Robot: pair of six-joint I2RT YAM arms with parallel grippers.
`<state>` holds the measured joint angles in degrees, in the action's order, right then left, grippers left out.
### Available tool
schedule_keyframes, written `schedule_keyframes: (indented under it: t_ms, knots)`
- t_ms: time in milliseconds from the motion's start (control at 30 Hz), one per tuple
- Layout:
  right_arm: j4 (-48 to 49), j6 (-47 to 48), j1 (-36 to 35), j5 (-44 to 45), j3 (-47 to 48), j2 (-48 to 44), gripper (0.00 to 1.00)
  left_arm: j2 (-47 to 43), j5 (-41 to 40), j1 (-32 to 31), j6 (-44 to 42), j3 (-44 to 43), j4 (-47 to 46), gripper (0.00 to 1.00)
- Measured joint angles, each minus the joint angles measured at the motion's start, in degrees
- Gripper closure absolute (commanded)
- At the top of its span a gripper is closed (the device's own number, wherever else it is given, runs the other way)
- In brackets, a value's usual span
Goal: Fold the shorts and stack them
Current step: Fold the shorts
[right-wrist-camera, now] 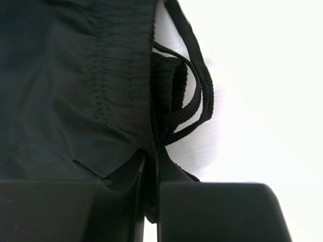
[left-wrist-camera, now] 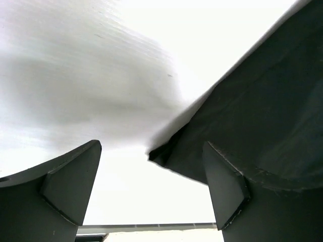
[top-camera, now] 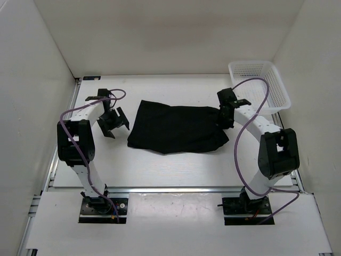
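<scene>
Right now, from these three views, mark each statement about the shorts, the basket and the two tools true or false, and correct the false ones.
1. The right tool is shut on the shorts. True.
2. The left tool is shut on the shorts. False: it is open, at the shorts' left edge.
3. The shorts lie in the basket. False: they lie on the table; the basket stands at the far right corner.
4. The drawstring shows at the end the right tool holds. True.
</scene>
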<state>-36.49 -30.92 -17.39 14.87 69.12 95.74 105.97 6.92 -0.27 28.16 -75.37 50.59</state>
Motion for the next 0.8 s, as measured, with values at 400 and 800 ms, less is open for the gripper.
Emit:
schedule_keyframes:
  t_ms: [400, 800]
  knots:
    - [-10.5, 8.1, -8.7, 8.5, 21.1, 2.3, 0.99, 1.1, 1.9, -0.7, -0.5, -6.5, 0.8, 0.09]
    - [-21.1, 10.5, -20.6, 14.7, 46.5, 19.5, 0.99, 6.8, 2.6, -0.9, -0.7, -7.5, 1.4, 0.09]
